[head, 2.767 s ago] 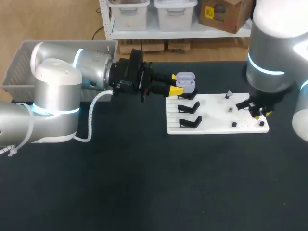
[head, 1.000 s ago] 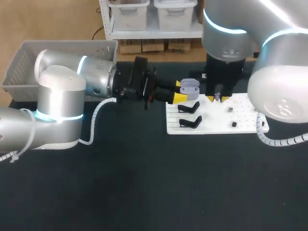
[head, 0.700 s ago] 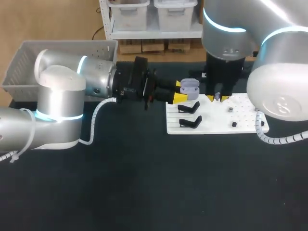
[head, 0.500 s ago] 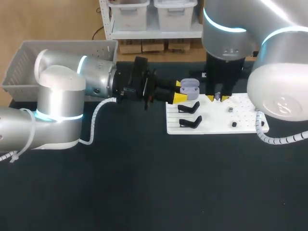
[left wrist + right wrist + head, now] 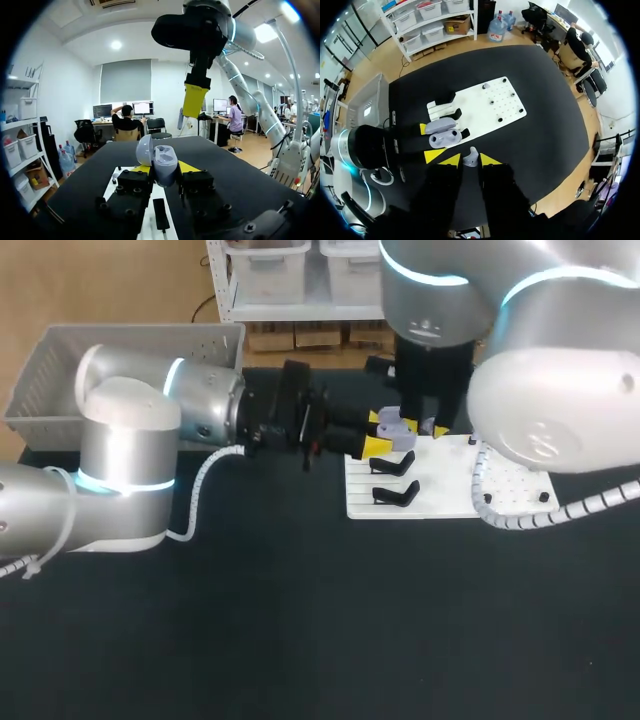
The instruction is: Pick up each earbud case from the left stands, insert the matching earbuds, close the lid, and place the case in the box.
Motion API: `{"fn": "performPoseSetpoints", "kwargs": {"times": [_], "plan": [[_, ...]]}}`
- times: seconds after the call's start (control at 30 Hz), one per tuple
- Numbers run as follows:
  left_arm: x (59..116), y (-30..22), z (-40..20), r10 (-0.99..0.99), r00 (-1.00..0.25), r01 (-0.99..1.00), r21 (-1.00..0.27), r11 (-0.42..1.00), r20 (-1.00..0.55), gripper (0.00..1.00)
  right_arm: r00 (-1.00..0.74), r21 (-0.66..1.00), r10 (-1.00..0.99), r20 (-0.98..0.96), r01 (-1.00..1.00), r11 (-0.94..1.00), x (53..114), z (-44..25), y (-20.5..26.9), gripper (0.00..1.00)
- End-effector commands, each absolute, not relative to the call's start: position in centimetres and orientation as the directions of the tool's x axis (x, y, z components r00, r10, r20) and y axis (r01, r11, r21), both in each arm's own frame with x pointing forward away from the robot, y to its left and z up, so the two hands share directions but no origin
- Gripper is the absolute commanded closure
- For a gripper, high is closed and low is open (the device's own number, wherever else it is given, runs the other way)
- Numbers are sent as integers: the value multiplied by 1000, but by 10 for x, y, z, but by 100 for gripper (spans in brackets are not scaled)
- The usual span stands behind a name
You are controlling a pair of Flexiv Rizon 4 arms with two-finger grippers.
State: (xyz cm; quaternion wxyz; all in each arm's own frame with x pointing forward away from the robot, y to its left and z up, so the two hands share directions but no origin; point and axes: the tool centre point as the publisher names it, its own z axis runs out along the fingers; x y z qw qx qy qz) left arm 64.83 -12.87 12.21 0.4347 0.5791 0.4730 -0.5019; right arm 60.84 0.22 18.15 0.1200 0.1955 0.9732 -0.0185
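Note:
My left gripper (image 5: 381, 434) is shut on a lavender earbud case (image 5: 394, 426), held just off the white board's (image 5: 445, 495) far left corner. In the left wrist view the case (image 5: 160, 161) stands between the yellow fingertips (image 5: 188, 166) with its lid swung open. My right gripper (image 5: 424, 426) hangs right above the case, fingers pointing down. In the right wrist view that gripper (image 5: 470, 161) is shut on a small white earbud (image 5: 470, 159), with the open case (image 5: 443, 135) just ahead of and below it.
Two empty black stands (image 5: 393, 464) (image 5: 396, 494) sit on the board's left side. Small pegs (image 5: 543, 497) dot its right side. A grey basket (image 5: 52, 368) stands at the table's far left. My right arm's bulk hides much of the board's right half.
My right arm has swung left from over the board until its gripper hangs over the open case. The left arm and the case have shifted slightly.

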Motion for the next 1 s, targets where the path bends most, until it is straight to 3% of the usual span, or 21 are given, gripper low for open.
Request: {"fn": "performPoseSetpoints", "kwargs": {"times": [0.03,1.0], "plan": [[649,-130,120,113,47,983,26,-181,-992,100,-896,2,389,-215,398,917,615,180,10,100],[649,-130,119,116,45,984,24,-179,-992,100,-845,-18,510,-160,519,854,634,169,25,100]]}}
